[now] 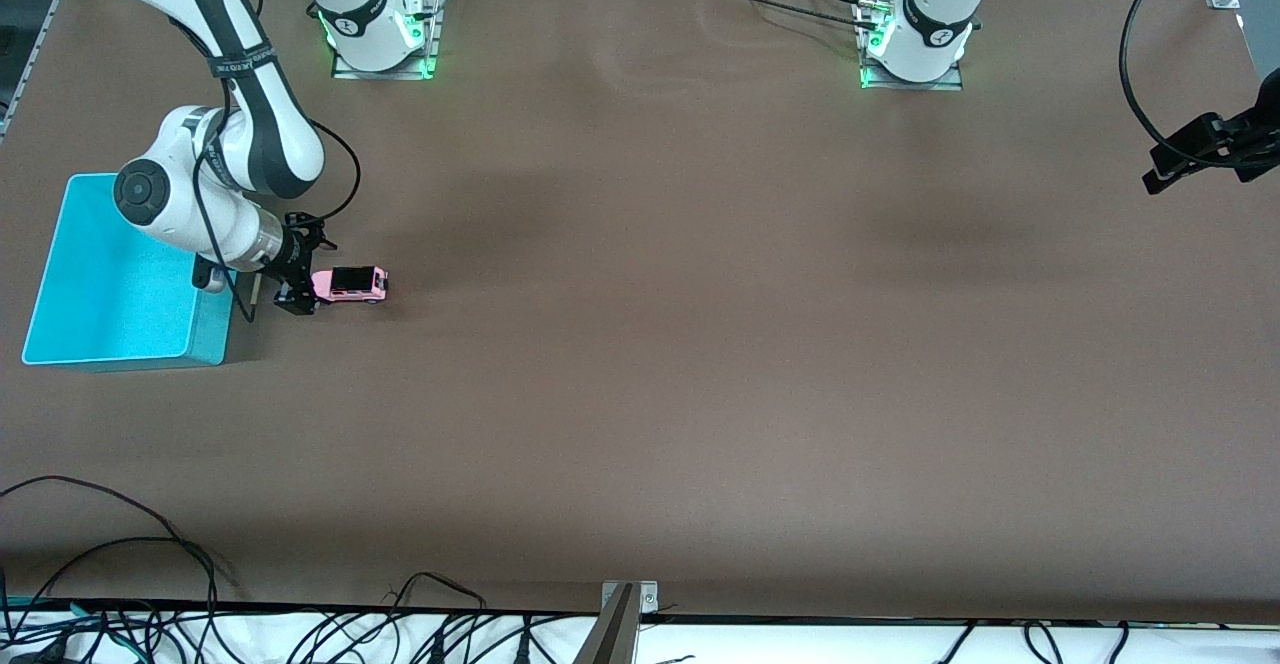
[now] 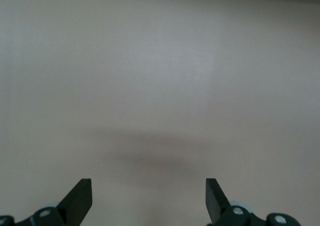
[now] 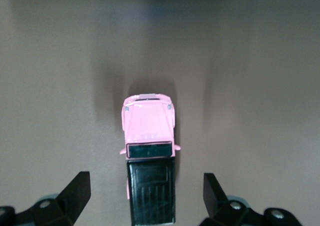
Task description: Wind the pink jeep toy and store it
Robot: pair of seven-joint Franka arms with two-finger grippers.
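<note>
Pink jeep toy (image 1: 350,285) stands on its wheels on the brown surface (image 1: 700,344), left-centre of the front view, just beside the turquoise bin (image 1: 60,274) and apart from it. Right end effector (image 1: 296,296) sits low at the jeep's rear end, fingers spread wide; right wrist view shows the black roof (image 3: 151,193) between them, seemingly without contact. Left end effector (image 2: 149,202) open over bare surface; that arm waits, its hand at the far right edge of the front view.
</note>
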